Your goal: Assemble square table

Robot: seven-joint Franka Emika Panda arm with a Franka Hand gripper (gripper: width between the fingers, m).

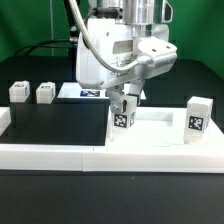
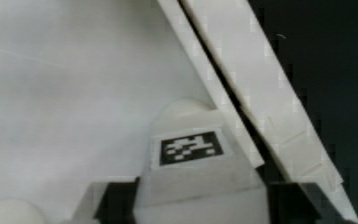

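The white square table top (image 1: 158, 128) lies flat at the exterior view's right, against the low border wall. A white tagged leg (image 1: 123, 117) stands upright at the top's left corner, and my gripper (image 1: 125, 103) comes down from above, opening around it. In the wrist view the same leg (image 2: 192, 146) shows its tag between my two dark fingers (image 2: 115, 201), with the top's rim (image 2: 247, 95) running past it. A second leg (image 1: 197, 115) stands at the top's right corner. Two more legs (image 1: 18, 92) (image 1: 45, 92) stand loose at the far left.
The long white border wall (image 1: 90, 155) runs along the front of the black table. The marker board (image 1: 88, 93) lies behind, partly hidden by the arm. The arm's white body fills the upper middle of the exterior view.
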